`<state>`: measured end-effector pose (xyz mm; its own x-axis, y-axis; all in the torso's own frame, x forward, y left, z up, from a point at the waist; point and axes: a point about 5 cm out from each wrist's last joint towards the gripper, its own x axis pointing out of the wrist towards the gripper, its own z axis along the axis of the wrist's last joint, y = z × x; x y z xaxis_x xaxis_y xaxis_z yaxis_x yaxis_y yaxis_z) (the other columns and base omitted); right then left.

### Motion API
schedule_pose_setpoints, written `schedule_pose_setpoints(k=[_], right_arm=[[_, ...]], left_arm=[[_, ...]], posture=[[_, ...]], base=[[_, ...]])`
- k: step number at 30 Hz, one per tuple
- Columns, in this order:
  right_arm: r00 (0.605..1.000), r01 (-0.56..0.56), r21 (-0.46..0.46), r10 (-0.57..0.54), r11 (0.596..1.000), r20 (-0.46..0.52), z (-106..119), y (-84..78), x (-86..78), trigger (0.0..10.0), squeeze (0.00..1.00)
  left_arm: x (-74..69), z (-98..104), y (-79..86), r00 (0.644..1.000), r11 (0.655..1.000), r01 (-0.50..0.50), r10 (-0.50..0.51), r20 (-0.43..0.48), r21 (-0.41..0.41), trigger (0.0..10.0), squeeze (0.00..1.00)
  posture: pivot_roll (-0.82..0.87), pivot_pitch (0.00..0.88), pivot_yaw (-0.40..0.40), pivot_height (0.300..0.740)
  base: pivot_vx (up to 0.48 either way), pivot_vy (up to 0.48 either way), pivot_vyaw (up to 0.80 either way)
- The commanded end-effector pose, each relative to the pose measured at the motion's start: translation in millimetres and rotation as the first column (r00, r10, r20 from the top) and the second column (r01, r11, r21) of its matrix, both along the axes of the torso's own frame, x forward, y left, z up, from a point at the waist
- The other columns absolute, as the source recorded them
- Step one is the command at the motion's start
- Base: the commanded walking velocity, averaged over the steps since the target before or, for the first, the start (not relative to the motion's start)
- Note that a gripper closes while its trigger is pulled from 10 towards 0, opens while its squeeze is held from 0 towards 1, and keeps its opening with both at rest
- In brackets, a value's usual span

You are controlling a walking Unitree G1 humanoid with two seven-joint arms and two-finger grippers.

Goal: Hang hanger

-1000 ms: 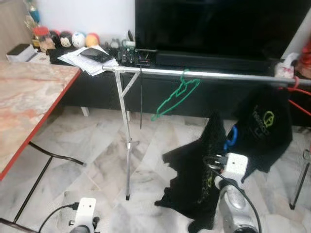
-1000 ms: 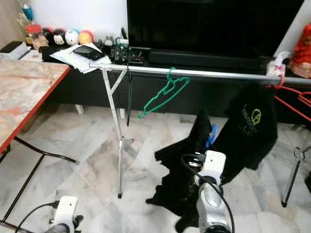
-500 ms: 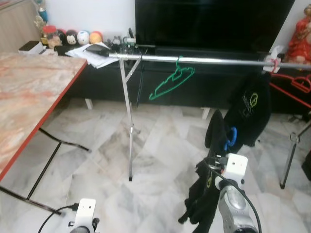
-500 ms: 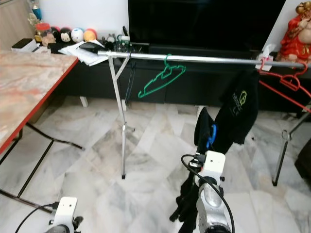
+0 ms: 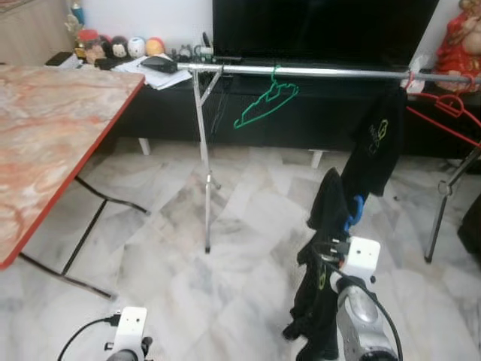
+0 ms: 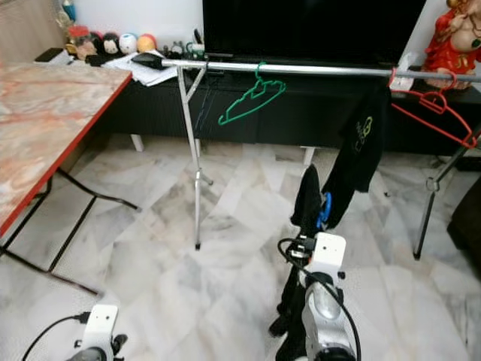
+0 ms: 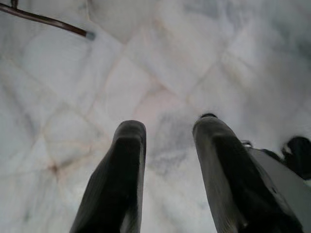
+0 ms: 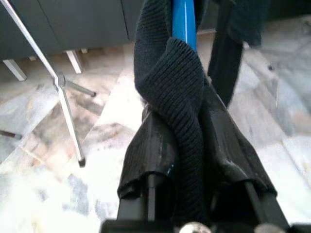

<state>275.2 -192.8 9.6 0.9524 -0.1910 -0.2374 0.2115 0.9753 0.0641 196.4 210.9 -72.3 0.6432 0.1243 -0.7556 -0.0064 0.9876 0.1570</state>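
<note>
My right gripper [image 8: 187, 141] is shut on a blue hanger [image 8: 183, 19], and a black knit garment [image 8: 175, 92] is draped over it and over the fingers. In the eye views the garment [image 5: 322, 248] hangs from the hanger [image 5: 352, 213] above my right arm [image 5: 362, 308], below and in front of the silver rail [image 5: 331, 71]. On the rail hang a green hanger [image 5: 267, 101], a black T-shirt [image 5: 373, 143] and a red hanger [image 5: 443, 113]. My left gripper [image 7: 167, 131] hangs open over the marble floor, holding nothing.
A marble-topped table with a red edge [image 5: 52, 128] stands at the left on thin dark legs. Behind the rail are a big black TV [image 5: 323, 30] and a low dark console with papers and small toys [image 5: 143, 64]. The rack's legs [image 5: 204, 188] stand on the floor.
The whole view has pulled back and shifted. The black garment on the blue hanger now hangs narrower from my right gripper.
</note>
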Motion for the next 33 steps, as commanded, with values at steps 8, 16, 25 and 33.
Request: schedule_pose_setpoints(k=[8, 16, 25, 33], right_arm=[[0.999, 0.012, -0.02, -0.011, 1.0, 0.037, 9, -5.0, 6.6, 10.0, 0.0], [1.0, 0.011, -0.029, -0.01, 1.0, 0.018, 7, -5.3, 6.2, 10.0, 0.0], [1.0, 0.012, -0.037, -0.012, 0.999, -0.004, 4, -5.8, 4.9, 10.0, 0.0], [0.997, -0.025, -0.071, 0.019, 0.997, -0.073, -3, -6.6, 3.3, 10.0, 0.0]], left_arm=[[-2.8, -2, -1.4, 1.0, 1.0, 0.005, -0.005, -0.011, -0.005, 10.0, 0.0], [-1.5, -1, -1.7, 1.0, 1.0, 0.009, -0.009, -0.004, 0.002, 10.0, 0.0], [-2.7, -2, -2.3, 1.0, 1.0, 0.016, -0.016, -0.009, 0.003, 10.0, 0.0], [5.5, 3, -2.3, 0.999, 0.999, 0.039, -0.04, 0.028, 0.01, 10.0, 0.0]], posture=[[-0.08, 0.0, -0.033, 0.74], [-0.08, 0.0, -0.034, 0.74], [-0.08, 0.0, -0.033, 0.74], [-0.08, 0.0, -0.037, 0.74]], base=[[-0.296, 0.0, 0.0], [-0.071, 0.0, 0.0], [0.0, 0.0, 0.0], [0.0, 0.0, 0.0]])
